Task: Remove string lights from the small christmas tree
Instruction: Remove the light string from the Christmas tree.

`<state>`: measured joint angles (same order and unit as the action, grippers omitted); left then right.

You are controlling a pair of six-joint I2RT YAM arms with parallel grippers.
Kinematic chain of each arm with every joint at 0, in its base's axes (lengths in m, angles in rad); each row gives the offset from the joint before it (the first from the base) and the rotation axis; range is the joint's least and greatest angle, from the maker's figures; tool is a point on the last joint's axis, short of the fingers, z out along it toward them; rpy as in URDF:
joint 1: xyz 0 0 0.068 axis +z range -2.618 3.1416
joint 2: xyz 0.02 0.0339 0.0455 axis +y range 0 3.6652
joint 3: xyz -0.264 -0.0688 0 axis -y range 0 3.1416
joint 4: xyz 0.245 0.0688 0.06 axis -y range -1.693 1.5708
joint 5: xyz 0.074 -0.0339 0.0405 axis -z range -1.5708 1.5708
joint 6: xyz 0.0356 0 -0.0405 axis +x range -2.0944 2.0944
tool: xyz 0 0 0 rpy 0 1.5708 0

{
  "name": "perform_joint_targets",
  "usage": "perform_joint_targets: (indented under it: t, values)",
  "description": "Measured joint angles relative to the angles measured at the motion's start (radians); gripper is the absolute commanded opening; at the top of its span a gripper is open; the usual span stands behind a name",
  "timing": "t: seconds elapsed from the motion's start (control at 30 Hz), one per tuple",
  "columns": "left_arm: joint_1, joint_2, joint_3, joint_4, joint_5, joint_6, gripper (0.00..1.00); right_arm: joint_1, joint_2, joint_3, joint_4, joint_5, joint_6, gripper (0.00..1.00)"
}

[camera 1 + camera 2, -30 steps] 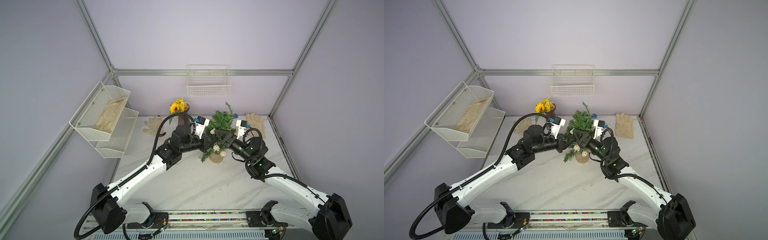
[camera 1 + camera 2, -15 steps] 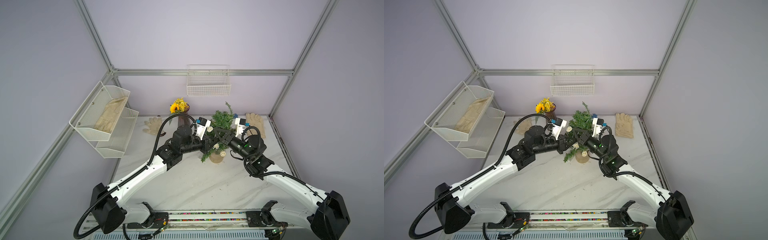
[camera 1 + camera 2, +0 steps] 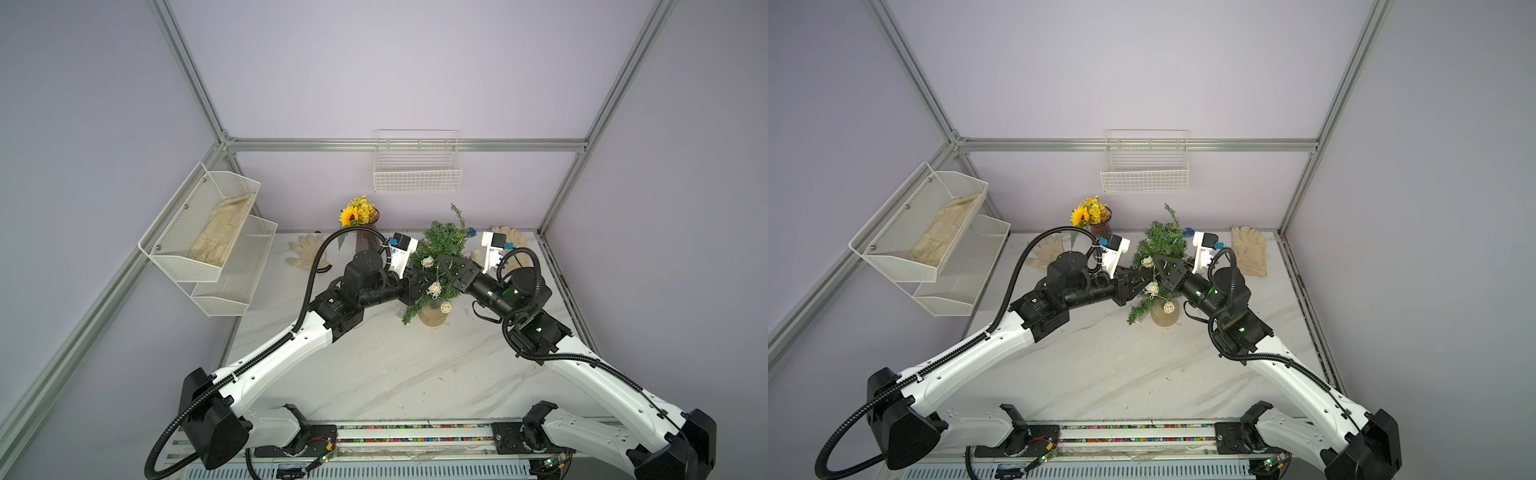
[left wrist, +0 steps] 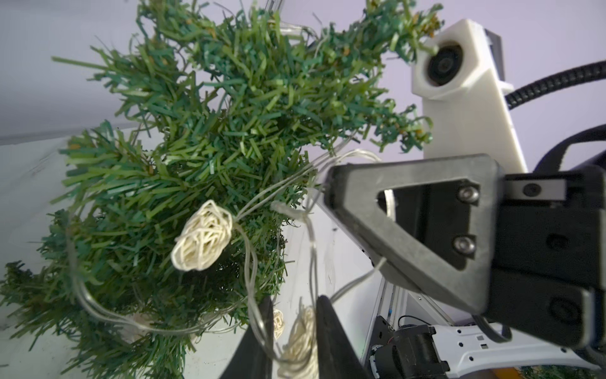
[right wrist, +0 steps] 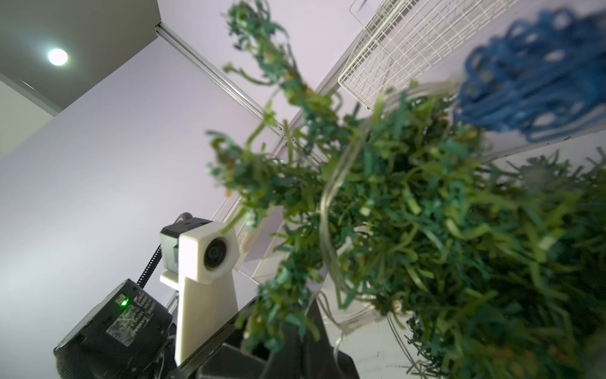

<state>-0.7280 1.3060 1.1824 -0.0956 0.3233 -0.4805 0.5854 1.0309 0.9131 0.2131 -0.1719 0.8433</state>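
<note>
The small christmas tree (image 3: 442,245) (image 3: 1163,245) stands on its tan wooden base (image 3: 432,319) at the back middle of the table. The string lights run through it as thin wire with cream balls (image 3: 435,287) (image 4: 203,239) and a blue ball (image 5: 537,88). My left gripper (image 3: 424,279) (image 4: 293,315) reaches in from the left; its jaws stand slightly apart, with a cream ball and wire loops between them. My right gripper (image 3: 442,261) (image 5: 303,331) is at the tree's front from the right. It is shut, and the wire runs into its tip.
A dark vase of yellow flowers (image 3: 359,216) stands just behind the left arm. Cream gloves (image 3: 307,251) (image 3: 509,237) lie at the back left and back right. A wire basket (image 3: 417,166) hangs on the back wall, and a mesh shelf (image 3: 208,232) hangs on the left wall.
My right gripper has risen a little at the tree and closed on the wire. My left gripper's jaws, shut before, have parted a little.
</note>
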Motion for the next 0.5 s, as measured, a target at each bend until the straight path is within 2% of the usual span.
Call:
perform_joint_targets:
  t: [0.13,0.5]
  values:
    - [0.000,-0.021,-0.002,-0.002,-0.032,0.002,0.31,0.000,-0.032,0.042,-0.079,0.000,-0.050,0.00]
    - [0.000,-0.070,-0.008,-0.004,-0.107,0.012,0.50,0.000,-0.104,0.158,-0.297,0.069,-0.200,0.00]
